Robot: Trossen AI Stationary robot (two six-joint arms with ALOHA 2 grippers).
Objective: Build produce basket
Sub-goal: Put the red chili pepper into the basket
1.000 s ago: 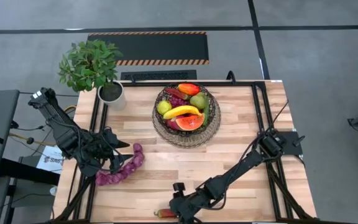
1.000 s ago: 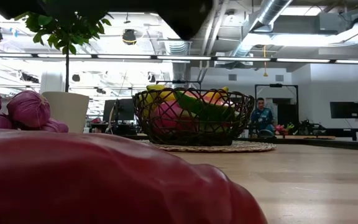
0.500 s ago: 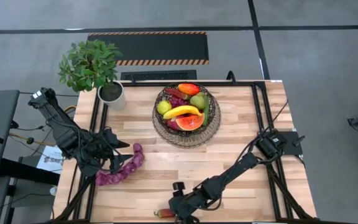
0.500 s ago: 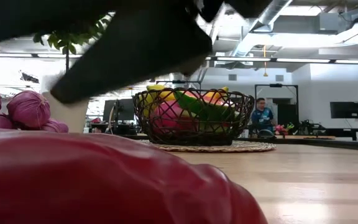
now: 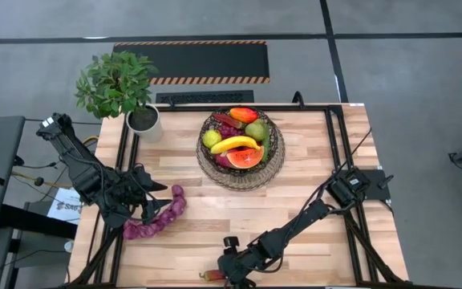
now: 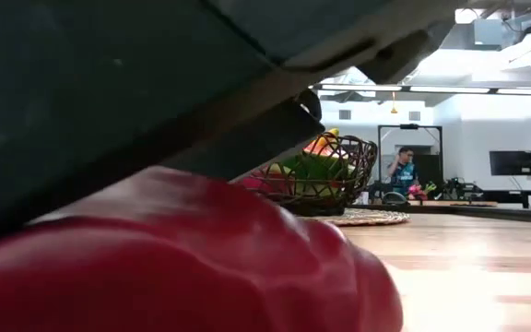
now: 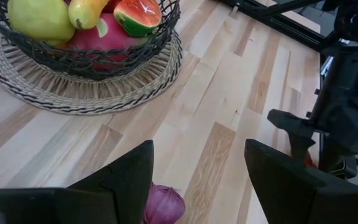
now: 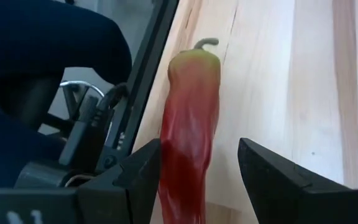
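While half open, right hand [image 8: 197,180] straddles red pepper [image 8: 188,124].

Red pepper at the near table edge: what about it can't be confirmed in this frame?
- High view: red pepper mostly under the right gripper, only its stem end showing.
- Low view: it fills the foreground, blurred; the arm above hides contact.
- Right wrist view: pepper's near end passes out of sight between the open fingers.

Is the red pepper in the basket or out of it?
Out: the red pepper lies on the table's near edge, far from the basket.

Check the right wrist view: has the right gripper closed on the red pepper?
No: the right gripper is open, its fingers standing apart on either side of the pepper.
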